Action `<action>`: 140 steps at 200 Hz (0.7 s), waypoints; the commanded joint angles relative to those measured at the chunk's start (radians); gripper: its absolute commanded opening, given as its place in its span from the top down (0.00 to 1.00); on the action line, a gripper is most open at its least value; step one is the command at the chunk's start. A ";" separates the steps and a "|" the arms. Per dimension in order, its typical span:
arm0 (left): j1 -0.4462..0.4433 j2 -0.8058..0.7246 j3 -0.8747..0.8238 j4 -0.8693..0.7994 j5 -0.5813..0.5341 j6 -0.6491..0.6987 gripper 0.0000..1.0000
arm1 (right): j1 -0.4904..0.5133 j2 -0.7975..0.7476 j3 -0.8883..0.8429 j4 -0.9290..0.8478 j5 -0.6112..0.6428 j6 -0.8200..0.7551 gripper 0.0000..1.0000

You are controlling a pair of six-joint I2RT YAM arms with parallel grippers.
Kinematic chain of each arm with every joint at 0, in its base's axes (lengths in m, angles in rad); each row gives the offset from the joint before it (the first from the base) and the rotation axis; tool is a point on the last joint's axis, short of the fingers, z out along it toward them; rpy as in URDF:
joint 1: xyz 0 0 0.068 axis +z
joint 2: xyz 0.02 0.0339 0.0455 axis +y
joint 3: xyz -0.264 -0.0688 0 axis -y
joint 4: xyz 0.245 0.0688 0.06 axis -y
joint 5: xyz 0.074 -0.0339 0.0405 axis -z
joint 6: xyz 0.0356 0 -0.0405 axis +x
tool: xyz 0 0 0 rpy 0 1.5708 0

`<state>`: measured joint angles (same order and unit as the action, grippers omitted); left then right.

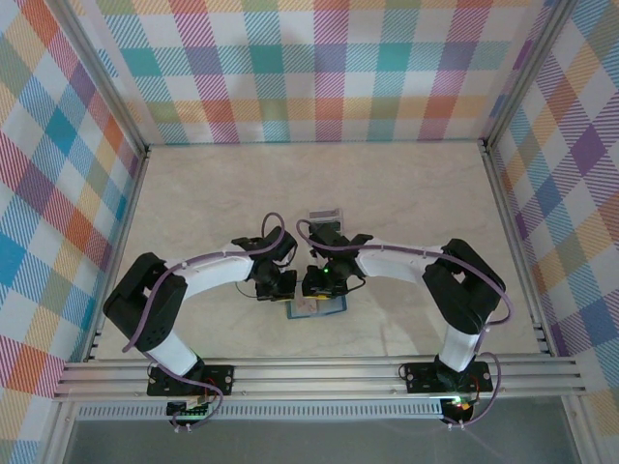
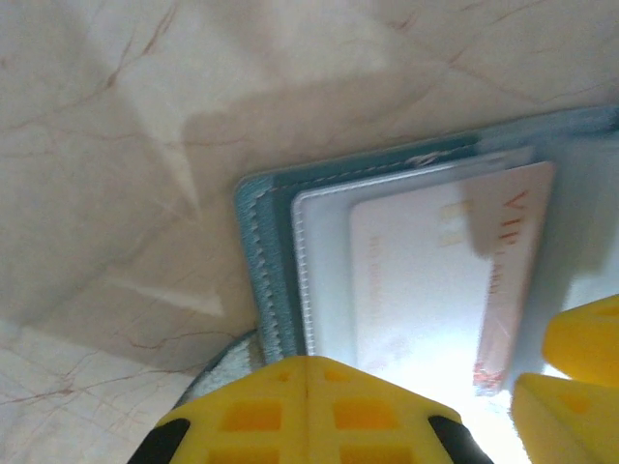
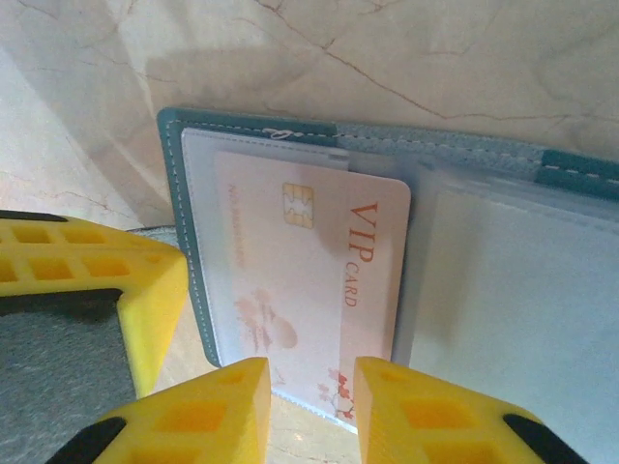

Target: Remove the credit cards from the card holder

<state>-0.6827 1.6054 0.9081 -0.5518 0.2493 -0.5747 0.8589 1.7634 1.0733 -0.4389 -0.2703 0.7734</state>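
While both grippers meet at the teal-blue folding card holder (image 3: 176,193), its pale pink VIP-lettered credit card (image 3: 309,271) lies in a clear sleeve.
Right gripper (image 3: 311,398): yellow jaws slightly apart, the card's near edge in the gap; contact cannot be told; left gripper (image 2: 306,391): jaws together at the holder's near edge; white left arm (image 1: 208,271) and right arm (image 1: 406,263) bend inward over the marbled table (image 1: 406,184).

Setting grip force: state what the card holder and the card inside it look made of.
Card holder: probably faux leather or similar, matte teal, with a stitched edge. Its pockets: clear glossy plastic. Credit card: likely glossy plastic, pale pink, printed, with a gold chip.
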 commanded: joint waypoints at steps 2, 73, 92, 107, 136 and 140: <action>0.006 -0.045 0.048 -0.034 0.035 0.004 0.94 | -0.004 -0.030 -0.010 -0.012 0.006 0.001 0.71; -0.023 0.016 0.049 0.014 0.074 -0.022 0.95 | -0.030 0.010 0.010 -0.018 0.010 -0.019 0.77; -0.026 0.038 0.034 0.024 0.072 -0.020 0.95 | -0.033 0.026 0.019 -0.019 0.011 -0.028 0.77; -0.026 0.047 0.022 0.016 0.046 -0.019 0.95 | -0.037 0.041 0.026 -0.017 0.000 -0.034 0.77; -0.028 0.070 -0.005 0.009 0.015 -0.001 0.96 | -0.037 0.064 0.031 -0.016 -0.012 -0.046 0.78; -0.026 0.072 -0.009 0.009 0.013 0.000 0.96 | -0.037 0.067 0.030 -0.017 -0.011 -0.046 0.78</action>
<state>-0.7044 1.6543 0.9291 -0.5297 0.2932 -0.5861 0.8242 1.8053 1.0782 -0.4385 -0.2703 0.7540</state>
